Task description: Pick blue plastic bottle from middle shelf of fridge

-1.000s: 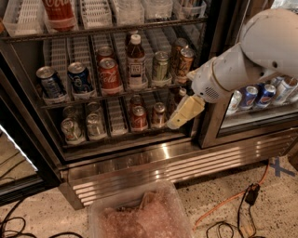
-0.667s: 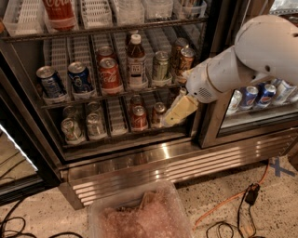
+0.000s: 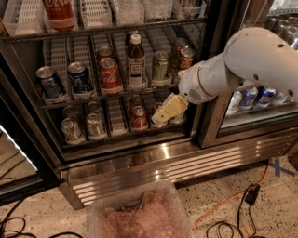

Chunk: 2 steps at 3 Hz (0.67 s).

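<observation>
The plastic bottle [image 3: 135, 62] stands upright on the middle shelf [image 3: 60, 58] of the fridge [image 3: 153, 162]. It is slim, with dark drink, a white cap and a pale label. It stands between red cans [image 3: 110, 74] and a green can [image 3: 161, 65]. Blue cans [image 3: 80, 76] stand to the left and gold cans [image 3: 186, 56] to the right. My gripper [image 3: 163, 114], with yellowish fingers on a white arm [image 3: 251, 60], hangs in front of the lower shelf's right lanes. It is below and to the right of the bottle and apart from it.
Silver cans [image 3: 72, 129] and a red can [image 3: 138, 117] stand on the lower shelf. A large cola bottle [image 3: 59, 13] is on the top shelf. A neighbouring cooler with Pepsi cans [image 3: 249, 97] is at the right. A translucent bin [image 3: 139, 214] and cables [image 3: 242, 200] lie on the floor.
My arm has swung left, carrying the gripper from the fridge's right edge to in front of the lower shelf's right lanes. The bottle and cans have not moved.
</observation>
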Motion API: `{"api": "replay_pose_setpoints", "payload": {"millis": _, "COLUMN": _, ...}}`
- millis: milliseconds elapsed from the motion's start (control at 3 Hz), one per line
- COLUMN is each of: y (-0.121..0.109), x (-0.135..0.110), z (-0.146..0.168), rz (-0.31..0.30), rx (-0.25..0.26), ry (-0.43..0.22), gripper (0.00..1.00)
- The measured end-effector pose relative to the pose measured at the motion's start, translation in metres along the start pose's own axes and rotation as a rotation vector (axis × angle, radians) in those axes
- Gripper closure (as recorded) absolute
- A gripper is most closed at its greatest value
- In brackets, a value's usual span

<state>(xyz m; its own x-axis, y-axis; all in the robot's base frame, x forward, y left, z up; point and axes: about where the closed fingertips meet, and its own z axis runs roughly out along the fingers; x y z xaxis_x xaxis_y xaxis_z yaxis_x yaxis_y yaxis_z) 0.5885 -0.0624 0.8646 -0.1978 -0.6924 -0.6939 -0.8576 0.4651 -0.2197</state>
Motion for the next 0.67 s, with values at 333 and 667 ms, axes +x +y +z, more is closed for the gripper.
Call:
{"api": "replay_pose_setpoints", "payload": {"millis": 333, "y": 0.0032, "x": 0.0017, "z": -0.0003, "rz": 0.008, "rx": -0.006, "ry": -0.006, "gripper": 0.00}}
{"api": "replay_pose_setpoints", "payload": {"millis": 667, "y": 0.0021, "x": 0.0018, "z": 0.0059, "rz": 0.028, "rx": 0.000, "ry": -0.020, "gripper": 0.00}}
